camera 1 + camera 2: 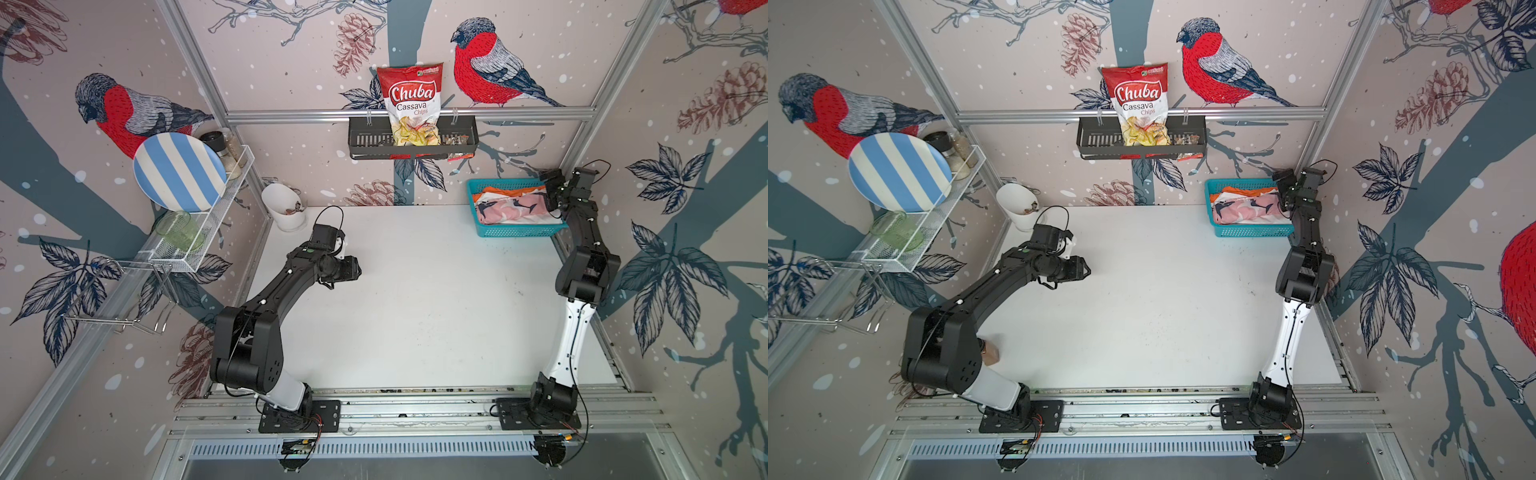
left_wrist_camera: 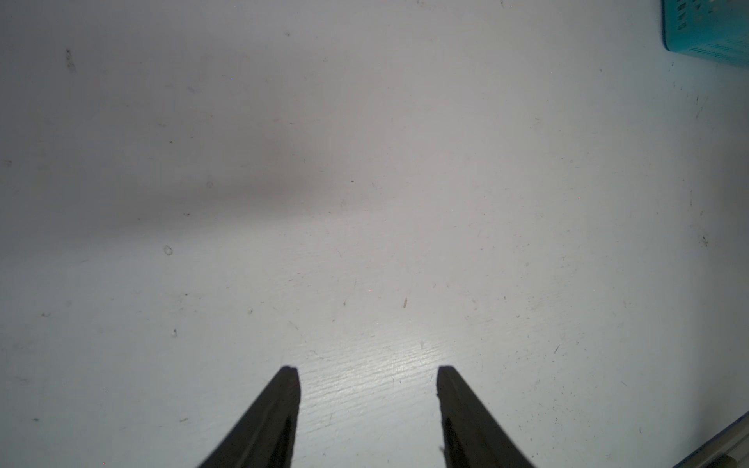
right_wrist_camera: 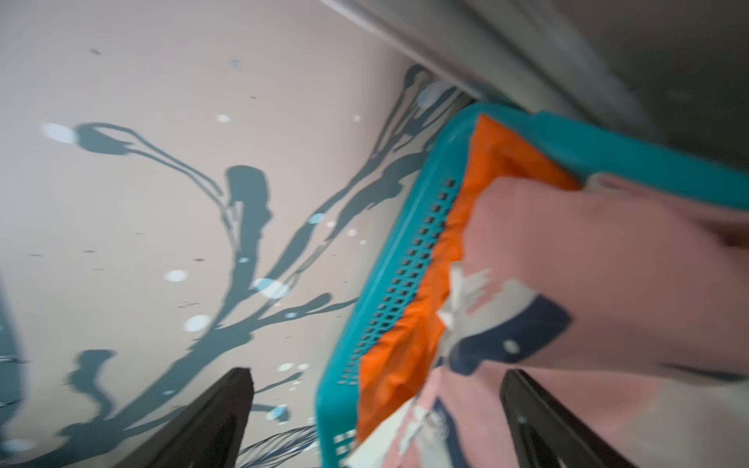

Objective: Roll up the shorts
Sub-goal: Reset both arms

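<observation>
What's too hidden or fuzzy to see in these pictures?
Top views: the pink patterned cloth shorts cover whatever lies lower in the teal plastic basket.
Top views: tips of the right gripper, behind its own wrist.
Right wrist view: motion blur smears the shorts' print.
Top views: white round cup contents, too small.

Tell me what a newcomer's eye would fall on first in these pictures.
The red chips bag stands out first, upright in the black basket hung on the back wall. Next comes the teal basket at the far right corner of the table, holding the pink patterned shorts over the orange shorts, with the right hand open at its rim. A blue-and-white striped plate leans on the left wall shelf.
</observation>
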Robot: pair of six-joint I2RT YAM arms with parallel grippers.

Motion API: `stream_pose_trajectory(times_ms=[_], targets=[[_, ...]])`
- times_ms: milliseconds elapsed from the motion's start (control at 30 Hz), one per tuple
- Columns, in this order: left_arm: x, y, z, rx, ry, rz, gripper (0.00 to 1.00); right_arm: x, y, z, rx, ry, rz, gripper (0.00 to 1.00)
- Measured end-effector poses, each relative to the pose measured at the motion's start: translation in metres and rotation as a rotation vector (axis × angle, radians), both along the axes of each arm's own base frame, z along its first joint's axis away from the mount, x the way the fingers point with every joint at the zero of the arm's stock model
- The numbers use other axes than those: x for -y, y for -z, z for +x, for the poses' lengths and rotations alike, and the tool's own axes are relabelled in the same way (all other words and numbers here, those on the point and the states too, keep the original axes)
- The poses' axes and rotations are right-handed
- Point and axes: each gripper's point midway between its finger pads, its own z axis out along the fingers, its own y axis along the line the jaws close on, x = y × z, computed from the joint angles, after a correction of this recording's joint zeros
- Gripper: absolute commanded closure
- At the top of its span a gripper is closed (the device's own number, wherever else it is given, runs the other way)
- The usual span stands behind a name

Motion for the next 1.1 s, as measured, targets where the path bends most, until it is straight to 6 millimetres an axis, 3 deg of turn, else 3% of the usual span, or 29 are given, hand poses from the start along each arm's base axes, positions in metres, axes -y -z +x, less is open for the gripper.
stream_pose_trajectory(times_ms=[167, 267, 367, 500, 733, 800, 900, 1033, 1100], targets=[[-0.001, 0.002, 0.000, -0.004, -0.002, 0.001, 0.42, 0.007, 0.063, -0.015, -0.178, 0.018, -0.245, 0.00], [-0.002, 0.002, 0.001, -0.004, -0.005, 0.001, 0.40, 0.015, 0.074, -0.018, -0.212, 0.017, -0.325, 0.00], [-0.007, -0.001, 0.003, -0.001, -0.027, -0.008, 0.40, 0.019, 0.070, -0.020, -0.224, 0.019, -0.392, 0.00], [-0.012, -0.010, 0.006, 0.028, -0.043, -0.020, 0.40, 0.010, 0.038, -0.019, -0.191, 0.018, -0.470, 0.00], [-0.012, -0.014, 0.006, 0.035, -0.053, -0.037, 0.40, -0.017, -0.075, -0.021, -0.003, 0.053, -0.583, 0.00], [-0.013, -0.013, 0.007, 0.032, -0.055, -0.037, 0.40, -0.018, -0.087, -0.015, 0.047, 0.065, -0.589, 0.00], [-0.016, -0.010, 0.008, 0.023, -0.065, -0.035, 0.40, -0.001, -0.056, -0.004, 0.023, 0.084, -0.588, 0.00], [-0.022, -0.007, 0.010, 0.015, -0.080, -0.033, 0.39, 0.032, 0.027, 0.002, -0.107, 0.100, -0.572, 0.00], [-0.025, -0.004, 0.011, 0.008, -0.088, -0.032, 0.39, 0.043, 0.055, -0.001, -0.163, 0.105, -0.565, 0.00]])
